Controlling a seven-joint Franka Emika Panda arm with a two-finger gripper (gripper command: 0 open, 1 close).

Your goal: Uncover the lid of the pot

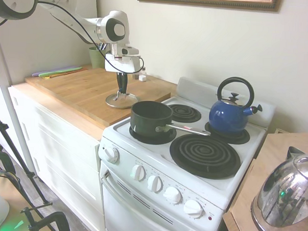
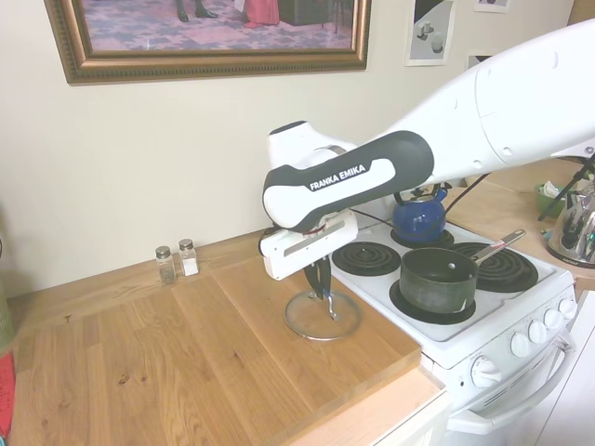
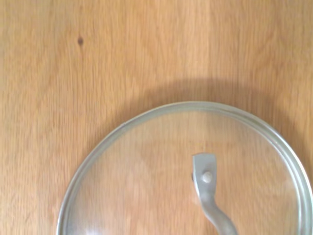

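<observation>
With the pot (image 1: 151, 118) already open on the front burner, I have the lid (image 2: 322, 315) just above the wooden counter (image 2: 186, 362), the gripper (image 2: 321, 288) closed around its loop handle; only lowering and release remain.

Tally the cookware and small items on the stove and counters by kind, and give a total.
Pots: 1, the pot, uncovered on a burner.
Lids: 1, the lid, just above the wooden counter under the gripper.
Kettles: 2, blue kettle, steel kettle.
Shakers: 2, shakers by the wall.
Total: 6.
</observation>
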